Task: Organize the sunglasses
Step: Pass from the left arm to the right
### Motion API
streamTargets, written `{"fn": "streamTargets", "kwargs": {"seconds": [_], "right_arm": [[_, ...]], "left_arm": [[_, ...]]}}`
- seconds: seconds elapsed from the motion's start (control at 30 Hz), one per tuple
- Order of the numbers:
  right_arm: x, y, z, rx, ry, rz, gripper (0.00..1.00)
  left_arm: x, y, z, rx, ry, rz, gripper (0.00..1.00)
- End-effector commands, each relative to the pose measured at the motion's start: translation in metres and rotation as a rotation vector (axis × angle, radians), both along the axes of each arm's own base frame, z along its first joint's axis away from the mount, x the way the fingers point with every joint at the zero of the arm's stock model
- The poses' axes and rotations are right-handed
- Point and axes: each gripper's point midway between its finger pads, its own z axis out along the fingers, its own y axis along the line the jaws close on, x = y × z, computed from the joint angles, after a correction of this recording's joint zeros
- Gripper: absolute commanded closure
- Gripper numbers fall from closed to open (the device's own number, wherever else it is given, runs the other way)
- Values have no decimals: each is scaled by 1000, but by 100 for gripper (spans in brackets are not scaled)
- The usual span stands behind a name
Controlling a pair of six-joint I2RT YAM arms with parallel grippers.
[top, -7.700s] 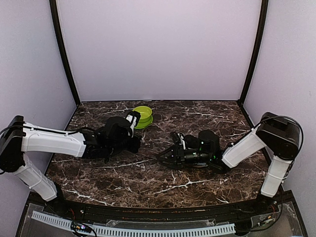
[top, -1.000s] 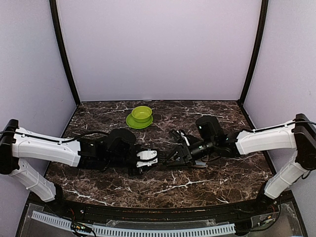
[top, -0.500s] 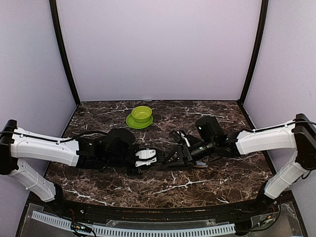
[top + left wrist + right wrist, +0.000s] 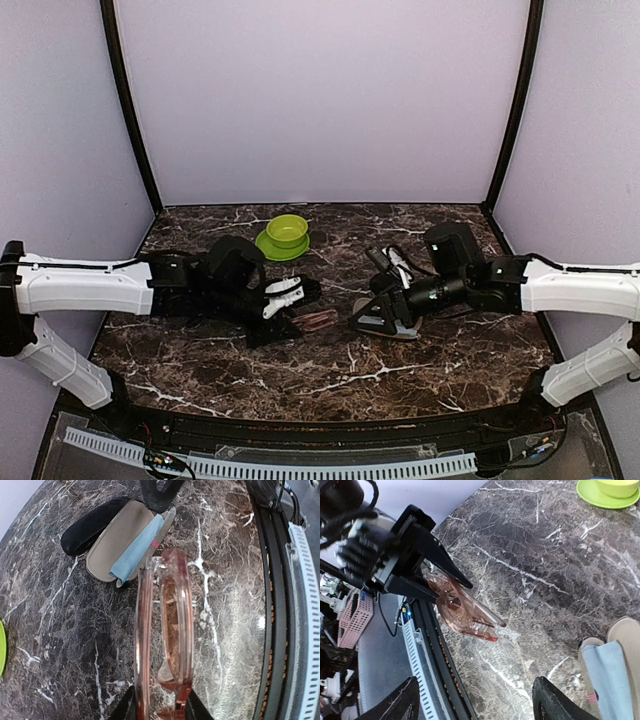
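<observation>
Gripping the folded reddish-brown sunglasses (image 4: 172,645) by one end, the left gripper (image 4: 159,711) holds them just left of the open case (image 4: 120,535), apparently lined up for insertion; the right gripper (image 4: 475,700) hangs over it, jaws apart.

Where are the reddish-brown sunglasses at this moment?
In the top view, the reddish-brown sunglasses are near the middle of the table, clamped in the left gripper. The open case lies a little to their right.
</observation>
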Motion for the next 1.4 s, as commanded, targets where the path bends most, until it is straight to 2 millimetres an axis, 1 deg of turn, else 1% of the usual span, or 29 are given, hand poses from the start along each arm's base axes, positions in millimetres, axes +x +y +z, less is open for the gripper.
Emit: {"fn": "streamTargets", "kwargs": {"seconds": [0.0,0.13,0.2,0.3,0.4,0.5,0.57,0.63,0.8,0.93,1.13,1.37], "right_arm": [[4,-4,9,-75,-285,8,21],[-3,-1,13,-124,-503,15,16],[-4,1,13,-153,-580,11,15],[-10,7,13,-222,-718,29,15],[-19,12,7,-313,-825,65,14],[-24,12,2,-403,-931,83,14],[-30,12,4,-427,-980,88,14],[-34,13,6,-435,-1013,96,14],[-42,15,10,-509,-1109,116,14],[-54,22,7,-526,-1142,190,13],[-63,29,0,-566,-1166,269,14],[-64,38,-2,-604,-1211,290,15]], "left_arm": [[-19,-3,18,-49,240,-10,73],[-35,-6,28,-100,385,-54,72],[-42,-8,33,-121,452,-71,72],[-50,-11,40,-137,531,-97,73],[-56,-13,42,-135,584,-113,73],[-63,-14,42,-134,650,-143,73],[-67,-13,39,-123,697,-157,73],[-68,-13,35,-114,733,-159,74],[-78,-16,33,-105,838,-196,74],[-79,-18,31,-97,865,-202,74],[-81,-22,33,-105,905,-226,74],[-85,-24,33,-106,948,-251,74]]}}
